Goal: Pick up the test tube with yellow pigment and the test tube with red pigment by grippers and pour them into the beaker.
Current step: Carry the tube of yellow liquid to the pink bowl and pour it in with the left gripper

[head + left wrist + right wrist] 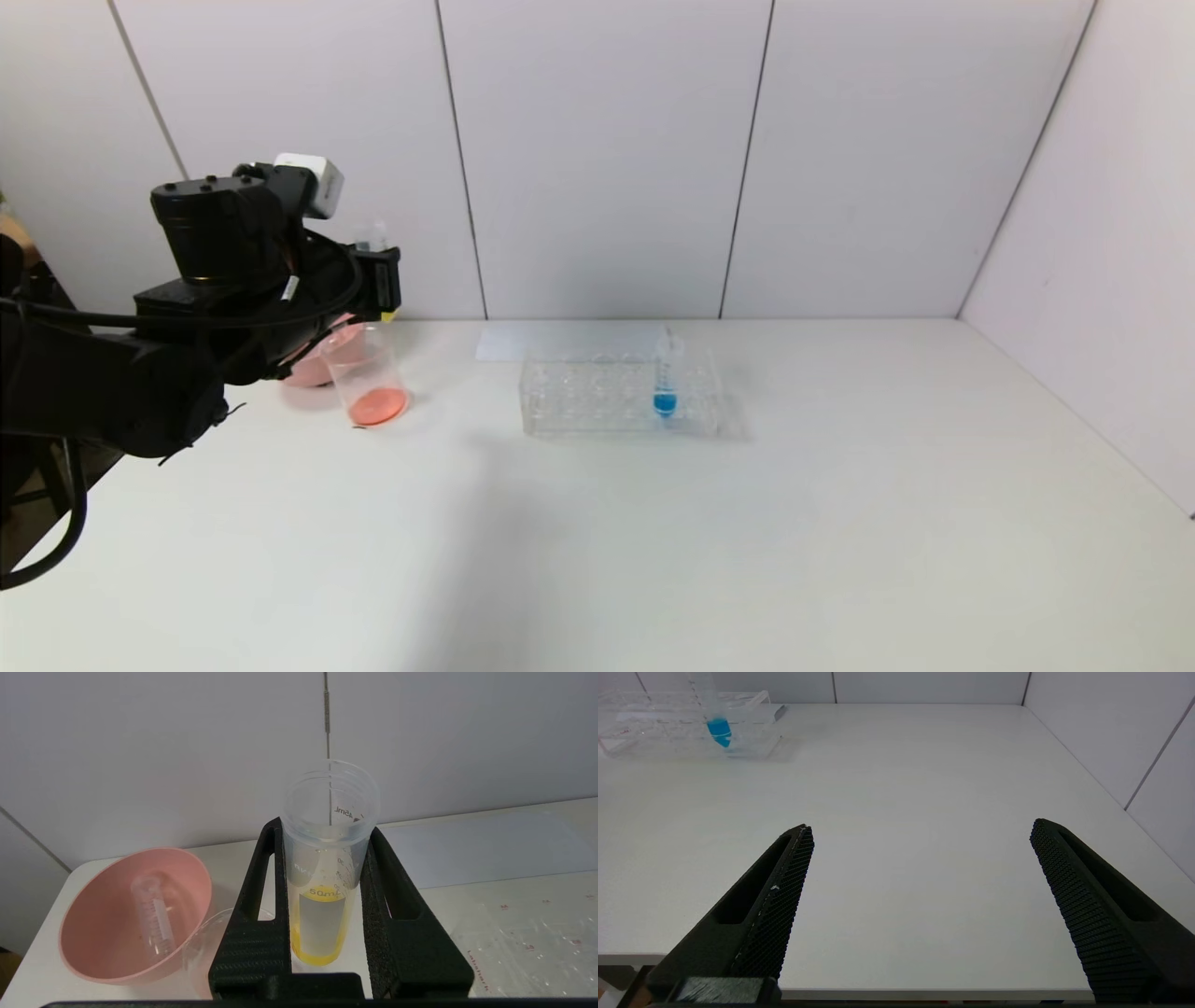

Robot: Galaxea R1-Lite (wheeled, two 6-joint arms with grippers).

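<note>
Left gripper [327, 877] clenched on the yellow tube [327, 858], upper left above the beaker [366, 375]; a misaimed tilt could spill outside; right gripper [920, 891] gapes idle.

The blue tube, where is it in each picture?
Head view: the blue tube stands in the clear rack, mid-table, toward the rack's right end.
Left wrist view: not in it.
Right wrist view: far off, in the rack.
Shared landmark: the clear rack, in the head and right wrist views.

Clear glossy plastic test tube with yellow pigment [327, 868] — matt, rough-textured black left gripper [327, 833] pads.
</note>
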